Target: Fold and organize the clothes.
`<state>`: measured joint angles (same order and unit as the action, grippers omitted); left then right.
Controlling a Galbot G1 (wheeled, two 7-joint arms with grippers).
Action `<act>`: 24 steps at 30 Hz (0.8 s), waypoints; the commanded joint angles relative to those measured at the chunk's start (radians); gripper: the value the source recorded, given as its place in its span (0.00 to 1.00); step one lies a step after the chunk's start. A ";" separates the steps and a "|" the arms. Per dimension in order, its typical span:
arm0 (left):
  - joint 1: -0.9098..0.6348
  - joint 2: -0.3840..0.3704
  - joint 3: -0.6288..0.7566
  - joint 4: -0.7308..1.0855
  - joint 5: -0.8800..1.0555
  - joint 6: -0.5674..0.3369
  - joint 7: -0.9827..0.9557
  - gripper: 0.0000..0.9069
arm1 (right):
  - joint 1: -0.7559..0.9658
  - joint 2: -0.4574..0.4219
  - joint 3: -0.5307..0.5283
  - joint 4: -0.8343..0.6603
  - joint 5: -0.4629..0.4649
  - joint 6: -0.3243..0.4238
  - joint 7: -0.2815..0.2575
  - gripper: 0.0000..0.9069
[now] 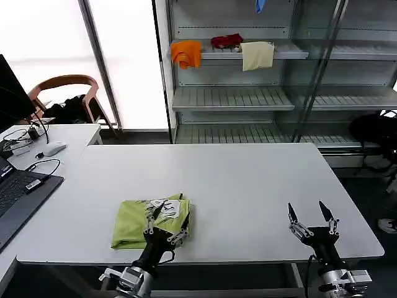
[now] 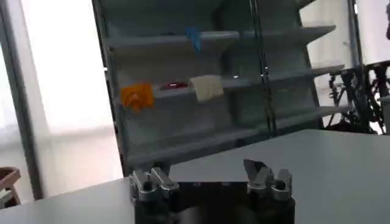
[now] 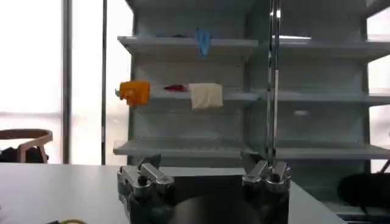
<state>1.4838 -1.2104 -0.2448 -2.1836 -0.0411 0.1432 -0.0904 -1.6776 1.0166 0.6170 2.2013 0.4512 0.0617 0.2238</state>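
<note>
1. As the head view stands, the lime-green T-shirt [image 1: 149, 222] lies on the white desk [image 1: 248, 192] as a compact folded bundle, print side up, near the desk's front edge. Judged state: folding looks largely done; one edge of the bundle is uneven, so tidying or final placement may remain.
2. Left end effector [image 1: 165, 231]: at the near edge of the T-shirt, over its front right corner, fingers spread wide with nothing gripped between them. Whether the fingertips touch the cloth cannot be told.
3. Right end effector [image 1: 310, 215]: well apart from the T-shirt, at the desk's front edge, fingers wide apart and empty; idle by appearance.
4. Behind the desk, far from the T-shirt: a shelf rack [image 1: 248, 99] carrying an orange cloth [image 1: 187, 53], a red cloth [image 1: 226, 41] and a cream cloth [image 1: 257, 54]. Not task items.
5. Hidden or unclear: the underside of the T-shirt and its fold count; the part of the bundle behind the left end effector; the print's design, too small to read. Both wrist views look past the fingers [image 2: 152, 181] [image 3: 143, 176] toward the shelf rack.
</note>
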 commanded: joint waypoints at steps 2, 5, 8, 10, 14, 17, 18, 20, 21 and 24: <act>0.047 0.045 -0.295 -0.056 -0.345 0.228 -0.104 1.00 | 0.000 -0.001 0.002 -0.004 0.001 0.001 0.003 1.00; 0.042 0.042 -0.344 -0.002 -0.435 0.268 -0.130 1.00 | 0.003 -0.004 0.003 -0.001 0.001 -0.003 0.003 1.00; 0.025 0.030 -0.348 0.037 -0.508 0.306 -0.150 1.00 | 0.006 -0.003 0.001 0.000 0.000 -0.007 0.003 1.00; 0.006 0.014 -0.343 0.071 -0.530 0.319 -0.160 1.00 | 0.005 -0.003 0.000 0.001 -0.001 -0.008 0.003 1.00; -0.021 0.002 -0.338 0.110 -0.550 0.322 -0.154 1.00 | 0.000 -0.005 0.005 0.002 0.000 -0.008 0.003 1.00; -0.047 -0.003 -0.335 0.140 -0.574 0.323 -0.150 1.00 | -0.003 -0.006 0.006 0.005 0.000 -0.008 0.003 1.00; -0.053 -0.004 -0.334 0.147 -0.577 0.323 -0.149 1.00 | -0.003 -0.005 0.006 0.005 -0.001 -0.008 0.002 1.00; -0.063 -0.010 -0.332 0.151 -0.583 0.320 -0.148 1.00 | -0.002 -0.003 0.003 0.004 -0.002 -0.007 0.002 1.00; -0.074 -0.013 -0.331 0.154 -0.587 0.320 -0.148 1.00 | 0.000 -0.001 0.001 0.002 -0.003 -0.007 0.002 1.00; -0.086 -0.019 -0.328 0.157 -0.593 0.320 -0.145 1.00 | 0.001 0.001 -0.003 0.000 -0.007 -0.006 0.002 1.00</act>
<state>1.4483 -1.2184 -0.5322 -2.0878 -0.5273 0.4192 -0.2184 -1.6764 1.0167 0.6142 2.2027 0.4453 0.0548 0.2258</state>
